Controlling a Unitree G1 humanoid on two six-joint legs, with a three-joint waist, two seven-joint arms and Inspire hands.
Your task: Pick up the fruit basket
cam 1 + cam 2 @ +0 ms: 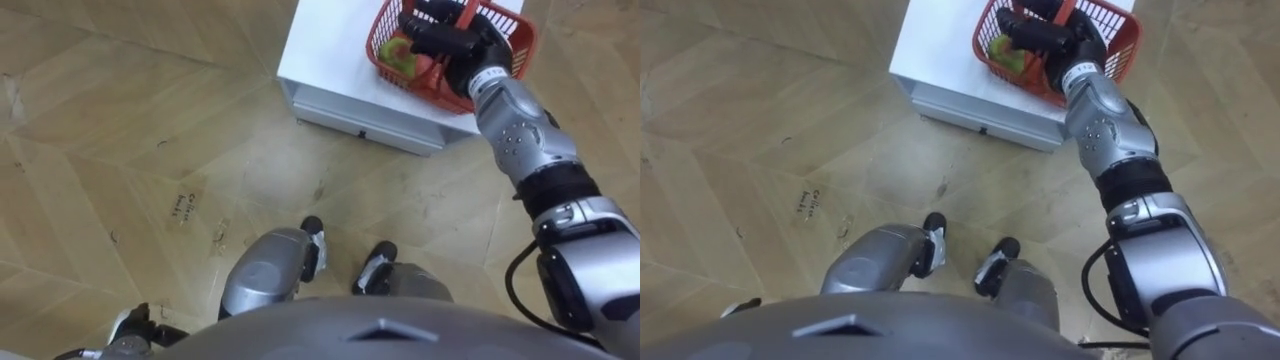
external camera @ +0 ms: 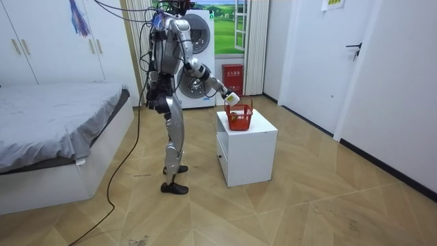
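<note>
Our right hand (image 1: 452, 42) is over the red basket (image 1: 520, 42) on the white cabinet (image 1: 330, 45), right by the handle (image 1: 468, 12), but we can't tell if it's actually gripping. We'd hook that thin plastic handle fully and lift straight, since the round fruit (image 1: 397, 53) probably rolls inside the mesh walls. Left hand (image 1: 138, 325) hangs low.

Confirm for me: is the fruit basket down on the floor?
No, the red basket sits on top of the white cabinet, with the right hand over it.
</note>
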